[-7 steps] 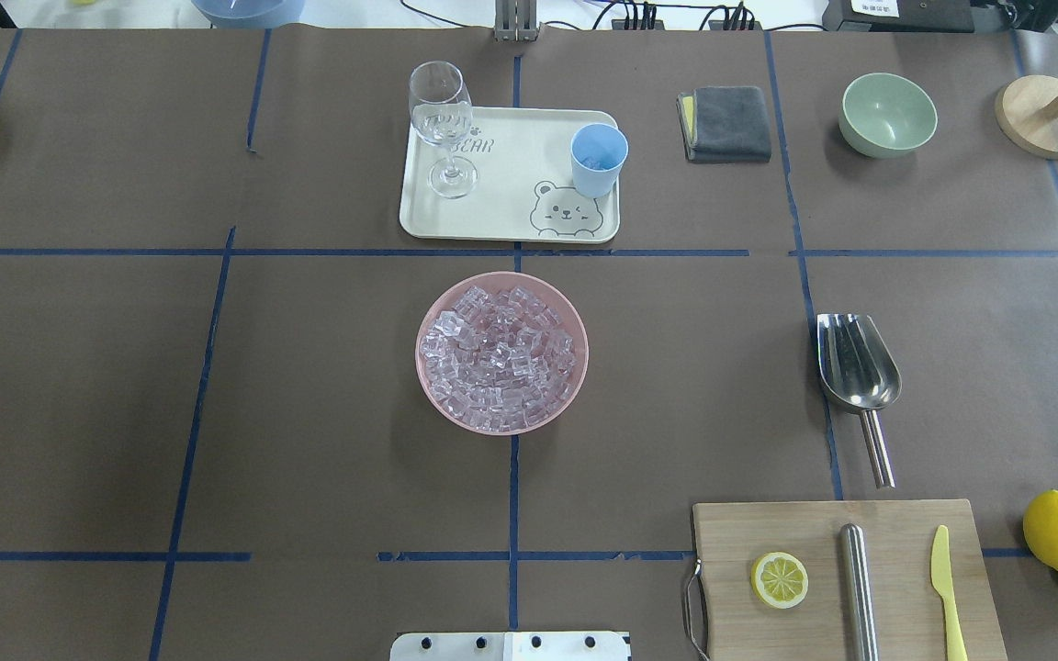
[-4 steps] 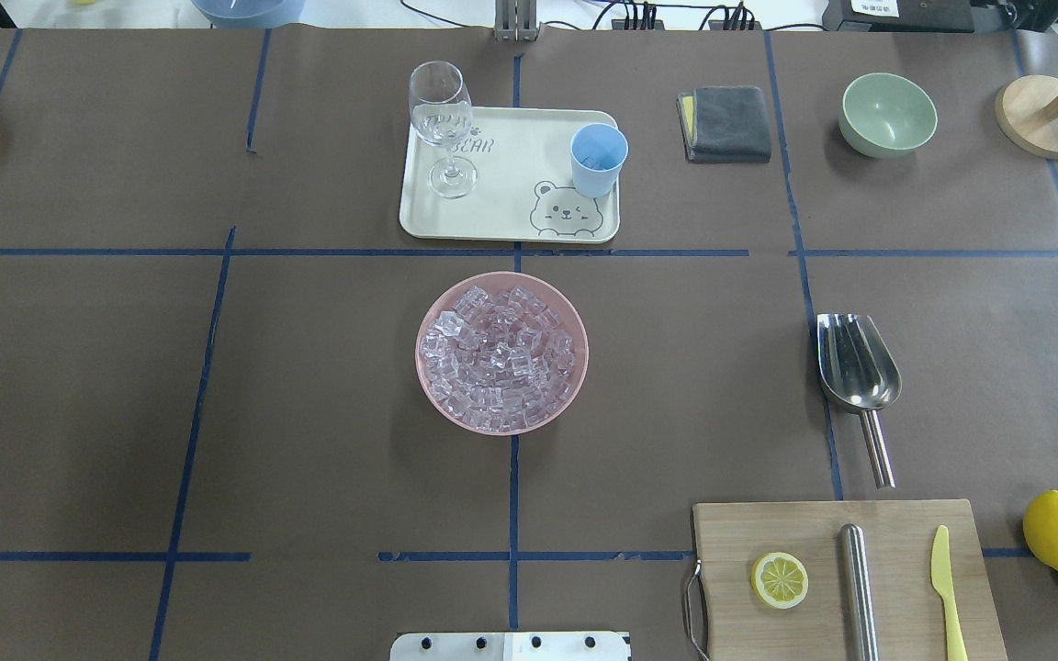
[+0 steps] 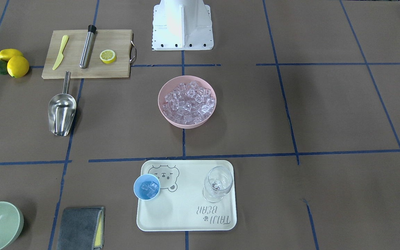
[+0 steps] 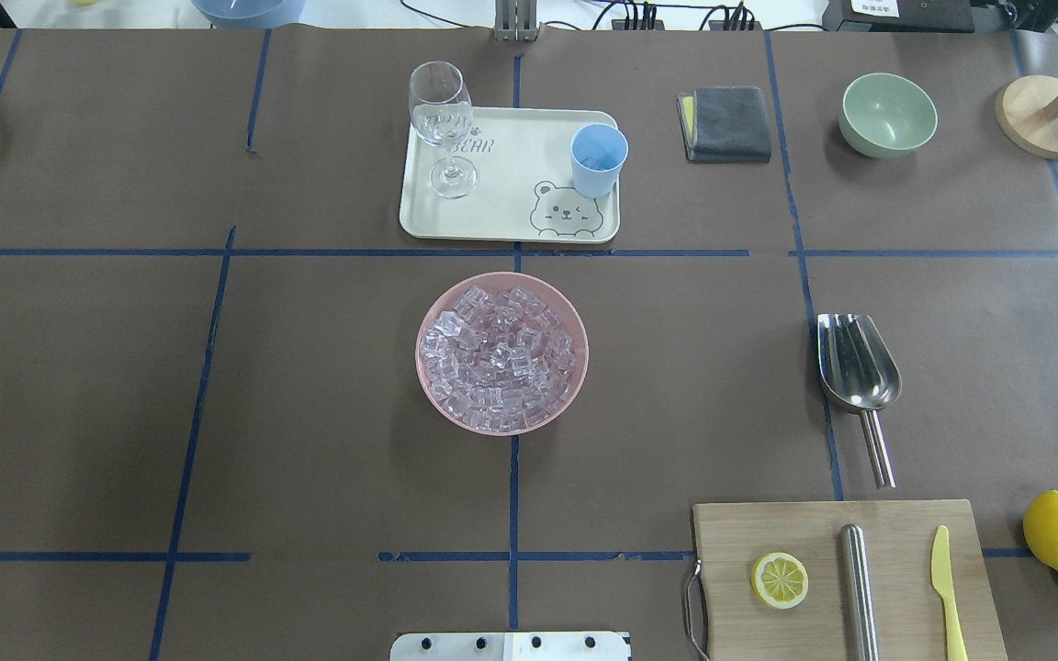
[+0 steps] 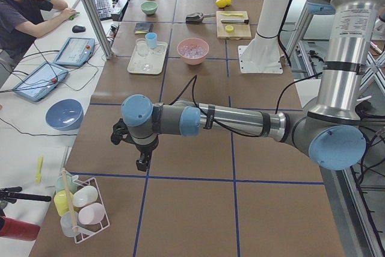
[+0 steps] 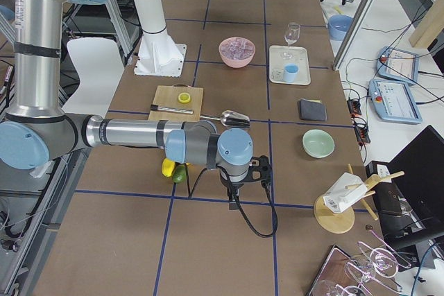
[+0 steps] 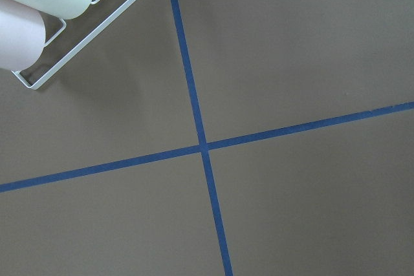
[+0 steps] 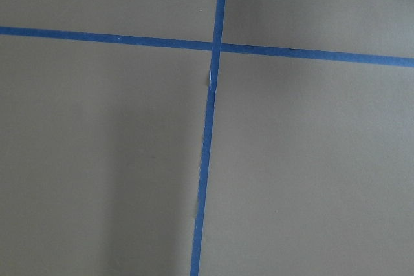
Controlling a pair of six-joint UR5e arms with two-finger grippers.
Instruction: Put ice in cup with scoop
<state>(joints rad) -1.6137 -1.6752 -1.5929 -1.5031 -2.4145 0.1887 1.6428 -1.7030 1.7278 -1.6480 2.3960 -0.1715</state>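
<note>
Over opposite ends of tabletop (image 5: 198,209) | your left gripper (image 5: 142,164) and right gripper (image 6: 232,203) hang clear of the work, finger gap cannot be told | scoop (image 4: 857,363) lies unheld near right edge, handle toward robot, judged graspable | cup (image 4: 599,160) at tray (image 4: 511,188) right side holds some ice (image 3: 149,187) | pink bowl (image 3: 186,124) centre, full.

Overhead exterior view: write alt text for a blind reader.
A pink bowl heaped with ice sits mid-table; the steel scoop lies to its right. Beyond, the blue cup and a wine glass stand on a cream tray. No robot arm shows.
</note>
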